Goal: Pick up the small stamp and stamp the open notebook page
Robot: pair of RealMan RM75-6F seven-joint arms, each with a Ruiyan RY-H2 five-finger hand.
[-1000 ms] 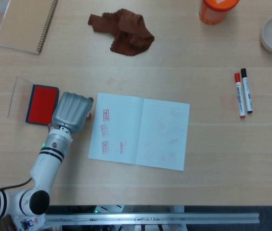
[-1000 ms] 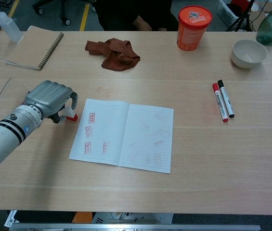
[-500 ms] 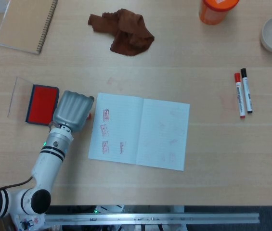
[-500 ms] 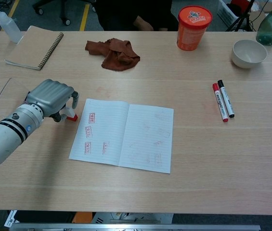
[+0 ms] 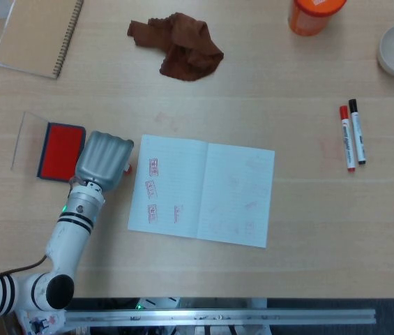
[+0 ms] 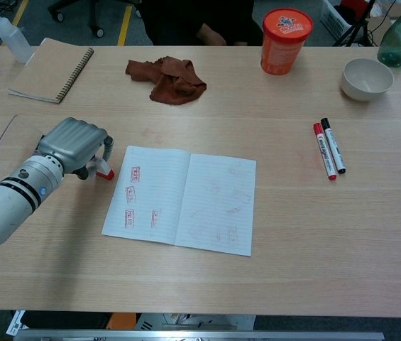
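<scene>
Pick-up step. Fingers (image 6: 106, 150) of the left hand (image 6: 72, 145) curl around the small stamp (image 6: 104, 172), its red base on the tabletop (image 6: 257, 106). Next move, judged: lift and carry it rightward over the open notebook (image 6: 182, 199) just beside.

Left robot hand (image 6: 76, 145) curled, knuckles up

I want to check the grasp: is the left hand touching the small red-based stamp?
Touching. In the chest view the left hand has its fingers closed around the small red-based stamp, beside the open notebook.
</scene>
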